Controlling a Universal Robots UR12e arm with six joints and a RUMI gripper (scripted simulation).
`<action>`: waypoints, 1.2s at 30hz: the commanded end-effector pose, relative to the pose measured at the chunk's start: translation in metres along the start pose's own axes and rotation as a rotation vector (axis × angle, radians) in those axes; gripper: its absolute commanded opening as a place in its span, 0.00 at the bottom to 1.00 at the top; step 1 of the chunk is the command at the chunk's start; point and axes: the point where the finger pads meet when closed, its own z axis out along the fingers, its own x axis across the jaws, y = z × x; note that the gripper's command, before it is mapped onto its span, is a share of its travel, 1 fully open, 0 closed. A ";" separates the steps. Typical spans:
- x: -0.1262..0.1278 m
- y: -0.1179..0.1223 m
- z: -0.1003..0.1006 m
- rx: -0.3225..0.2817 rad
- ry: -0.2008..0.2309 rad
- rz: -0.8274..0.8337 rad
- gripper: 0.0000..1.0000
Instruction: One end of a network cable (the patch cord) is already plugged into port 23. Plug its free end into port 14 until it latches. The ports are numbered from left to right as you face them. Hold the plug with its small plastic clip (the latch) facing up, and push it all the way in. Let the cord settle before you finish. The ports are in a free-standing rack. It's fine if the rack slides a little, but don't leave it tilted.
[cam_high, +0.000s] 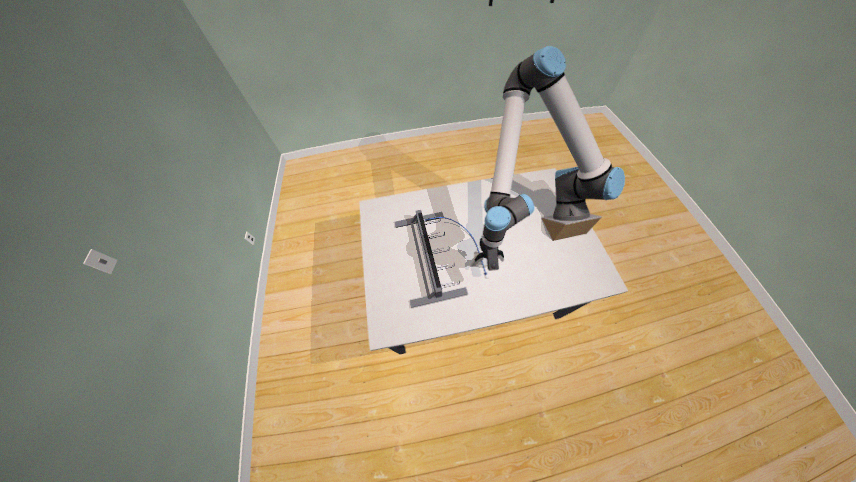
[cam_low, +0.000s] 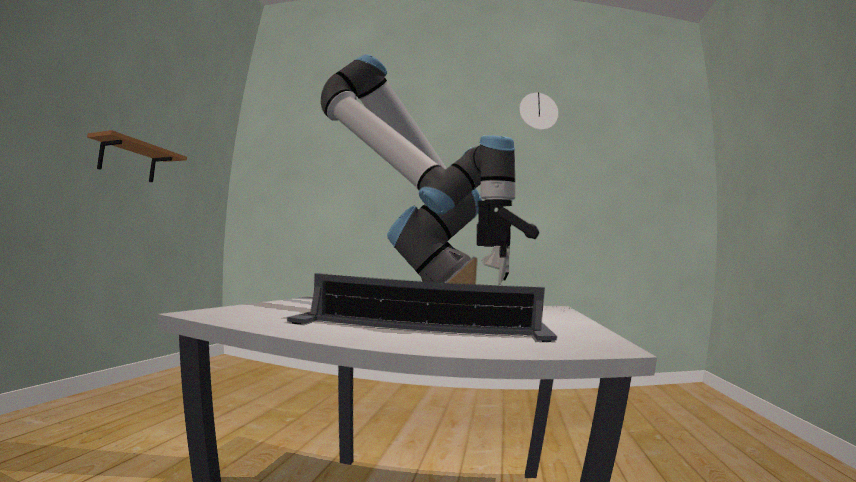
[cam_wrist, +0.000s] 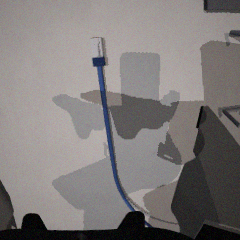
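The pincer (cam_high: 486, 261) is seen spread wide open with nothing in it, hung pointing down near the middle of the top view, just above the white surface (cam_high: 539, 287). The free plug (cam_wrist: 97, 47) of the blue patch cord (cam_wrist: 107, 135) is found lying flat on that surface, upper left of the wrist view, not gripped. The rack (cam_low: 428, 281) is parked upright, lower centre of the exterior view, left of the pincer in the top view.

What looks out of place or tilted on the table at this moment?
Nothing stands out. The rack stands level on the table. The blue cord lies flat, its plug loose, as expected. The open gripper hangs above it.
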 end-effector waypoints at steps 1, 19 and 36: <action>-0.006 -0.007 0.004 -0.032 0.033 -0.067 1.00; -0.005 -0.009 0.004 -0.038 0.040 -0.079 0.00; -0.006 -0.009 0.004 -0.038 0.039 -0.078 0.00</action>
